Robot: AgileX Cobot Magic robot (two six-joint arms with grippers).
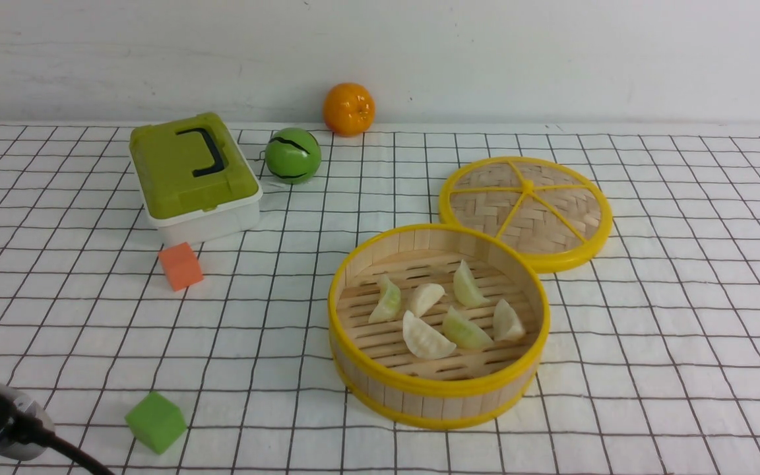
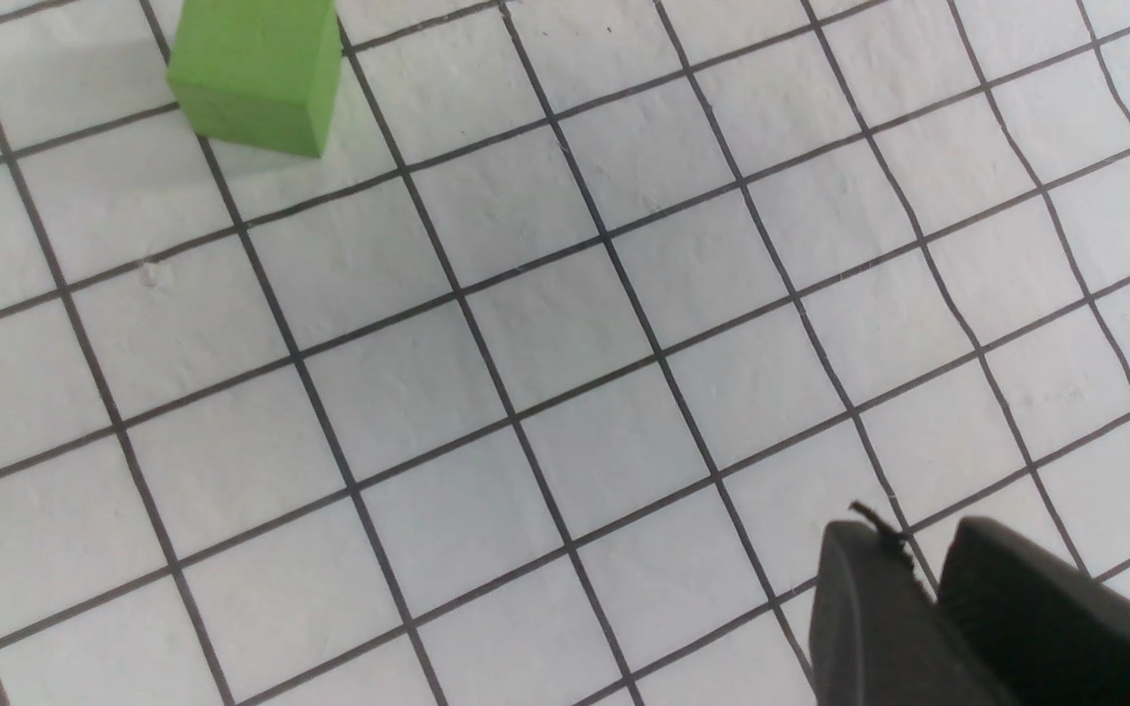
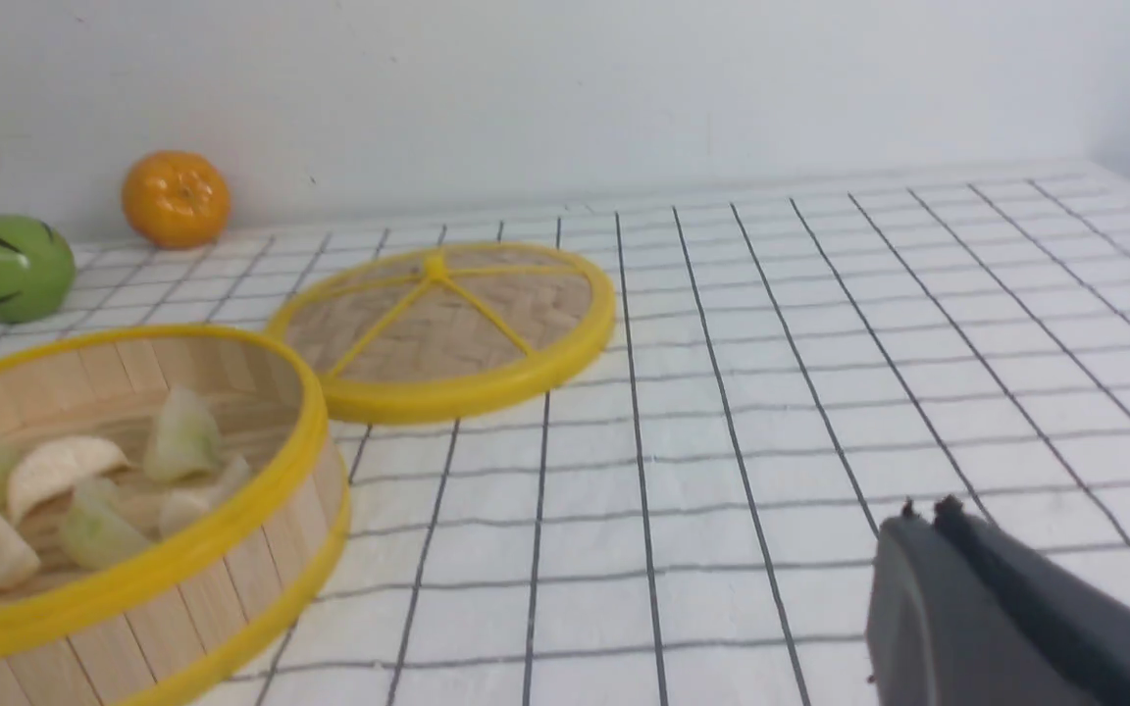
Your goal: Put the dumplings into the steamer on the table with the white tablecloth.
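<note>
Left gripper (image 2: 928, 579) low over white tablecloth (image 1: 670, 330), well left of steamer (image 1: 438, 396), jaws a narrow gap apart, empty. Green cube (image 1: 156, 421) near-left of steamer; orange cube (image 1: 181, 266) and green box (image 1: 192, 173) far-left. Dumplings (image 1: 443, 310), six counted, inside steamer on slatted floor. Lid (image 1: 526, 211) touching steamer's far-right rim. Right gripper (image 3: 928, 525) right of steamer, pressed closed, empty.

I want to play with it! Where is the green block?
In the front view the green block sits on the tablecloth near the robot's left side, close to the front edge, left of the steamer.
</note>
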